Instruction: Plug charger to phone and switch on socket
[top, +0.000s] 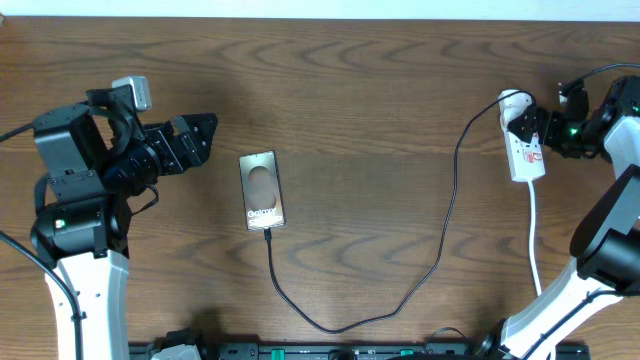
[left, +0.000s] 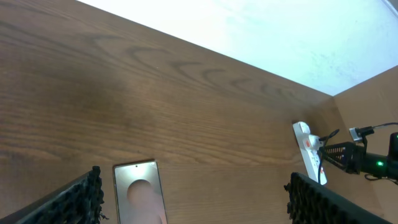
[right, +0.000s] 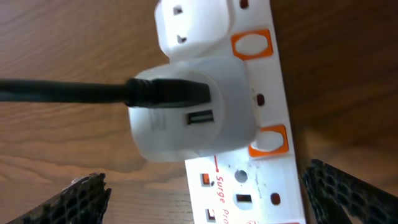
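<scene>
The phone (top: 262, 190) lies flat left of the table's middle, lettering up; its top also shows in the left wrist view (left: 138, 199). The thin black charger cable (top: 400, 298) runs from the phone's near end in a loop to a white adapter (right: 193, 115) plugged into the white socket strip (top: 526, 150) at the far right. My left gripper (top: 200, 135) is open and empty, left of the phone. My right gripper (top: 545, 135) is open, its fingers on either side of the strip (right: 249, 186), just above it. Orange switches (right: 252, 43) show beside the adapter.
A white cord (top: 534, 240) runs from the strip toward the table's front edge. The right arm's base (top: 590, 280) stands at the front right, the left arm's base (top: 75, 240) at the front left. A black rail (top: 350, 350) lines the front edge.
</scene>
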